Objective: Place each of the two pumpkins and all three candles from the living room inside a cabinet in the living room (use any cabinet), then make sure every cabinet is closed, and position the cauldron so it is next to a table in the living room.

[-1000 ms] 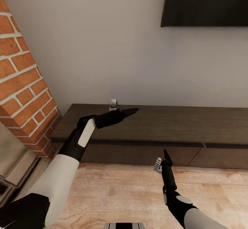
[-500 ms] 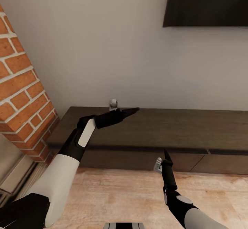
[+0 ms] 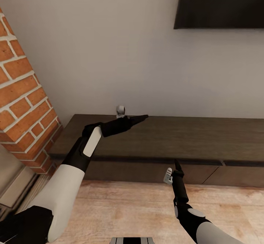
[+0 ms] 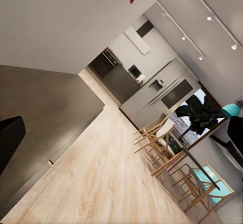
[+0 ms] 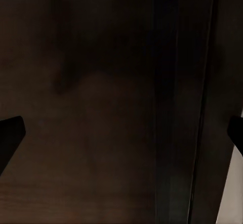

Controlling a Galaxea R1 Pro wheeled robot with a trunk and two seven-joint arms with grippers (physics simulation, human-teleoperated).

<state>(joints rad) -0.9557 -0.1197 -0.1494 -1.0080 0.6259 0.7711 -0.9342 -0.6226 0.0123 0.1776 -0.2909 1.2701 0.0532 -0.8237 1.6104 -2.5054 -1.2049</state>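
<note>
Taking the cabinet (image 3: 161, 137) as my landmark: my right gripper (image 3: 177, 164) hung just in front of its drawer fronts, pointed at them, with the wood floor (image 3: 128, 207) below. In the right wrist view the two finger tips sat at opposite edges of the picture, so that hand was spread wide, with only dark wood front and a vertical seam between panels ahead of it. It held nothing.

My left gripper (image 3: 143, 117) reached out over the cabinet top, near its back edge. I could not tell from these pictures whether its fingers were spread or pressed together.

Compared with a second before, the whole picture had slid: the brick pillar (image 3: 22, 104) beside the cabinet's left end took up less of the view and the cabinet sat lower. My arms kept the same pose, so I judged that my base or head had moved, not the furniture.

The drawers looked closed. That meant I was lined up at the cabinet; opening a drawer was likely next.

Above the cabinet hung a TV (image 3: 220, 3) on the wall.
</note>
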